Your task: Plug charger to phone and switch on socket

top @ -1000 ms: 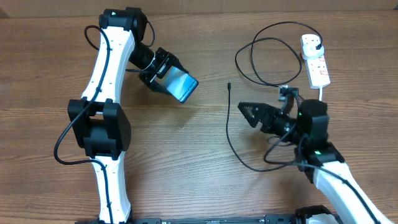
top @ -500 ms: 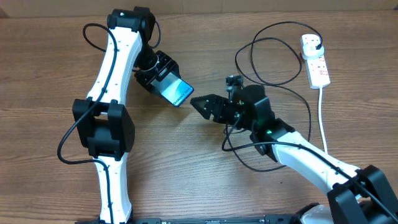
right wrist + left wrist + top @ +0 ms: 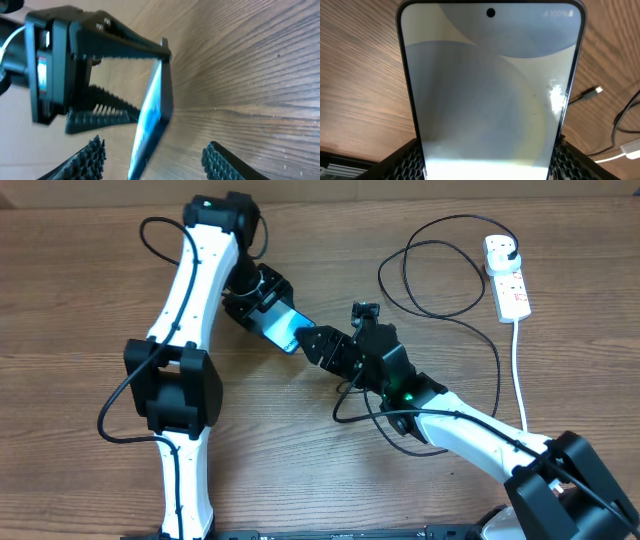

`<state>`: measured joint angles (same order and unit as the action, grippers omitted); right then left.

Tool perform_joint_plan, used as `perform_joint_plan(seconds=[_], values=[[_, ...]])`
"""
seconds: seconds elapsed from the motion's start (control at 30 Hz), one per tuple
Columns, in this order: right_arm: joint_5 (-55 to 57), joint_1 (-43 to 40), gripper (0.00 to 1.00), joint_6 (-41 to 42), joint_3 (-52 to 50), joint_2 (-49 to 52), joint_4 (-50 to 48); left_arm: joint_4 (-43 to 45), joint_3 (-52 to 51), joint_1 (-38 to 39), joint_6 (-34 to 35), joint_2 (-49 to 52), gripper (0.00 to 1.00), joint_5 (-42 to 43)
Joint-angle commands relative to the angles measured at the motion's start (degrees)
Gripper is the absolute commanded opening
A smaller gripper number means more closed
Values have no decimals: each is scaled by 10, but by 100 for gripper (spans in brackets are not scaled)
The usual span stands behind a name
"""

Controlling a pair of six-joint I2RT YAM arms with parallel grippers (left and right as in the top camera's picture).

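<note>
The phone [image 3: 288, 332] is clamped tilted in the left pincer [image 3: 270, 317], its end presented; the right pincer [image 3: 314, 344] is spread, empty, astride it; the charger [image 3: 592, 91] is plugged into the power strip.

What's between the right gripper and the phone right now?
Nothing visible. The phone, held off the table by the left gripper, lines up with the open gap of the right gripper, and nothing sits between them.

A brown wood-grain worktop [image 3: 80, 310] fills the view. A pale strip [image 3: 400, 186] edges its far side, a dark rail [image 3: 330, 534] the near side.
</note>
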<state>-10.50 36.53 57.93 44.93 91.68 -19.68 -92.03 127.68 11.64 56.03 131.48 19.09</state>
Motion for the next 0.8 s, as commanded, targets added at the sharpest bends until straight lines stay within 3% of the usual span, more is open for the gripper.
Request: perform_joint_plan(seconds=[0.0, 0.33, 0.77], values=[[21, 3, 59, 10, 28, 25, -7, 0, 15, 23, 23, 0, 4, -2], [35, 3, 43, 6, 28, 29, -1, 9, 15, 70, 57, 0, 4, -32], [45, 3, 34, 5, 28, 30, 16, 21, 15, 81, 57, 0, 4, -32]])
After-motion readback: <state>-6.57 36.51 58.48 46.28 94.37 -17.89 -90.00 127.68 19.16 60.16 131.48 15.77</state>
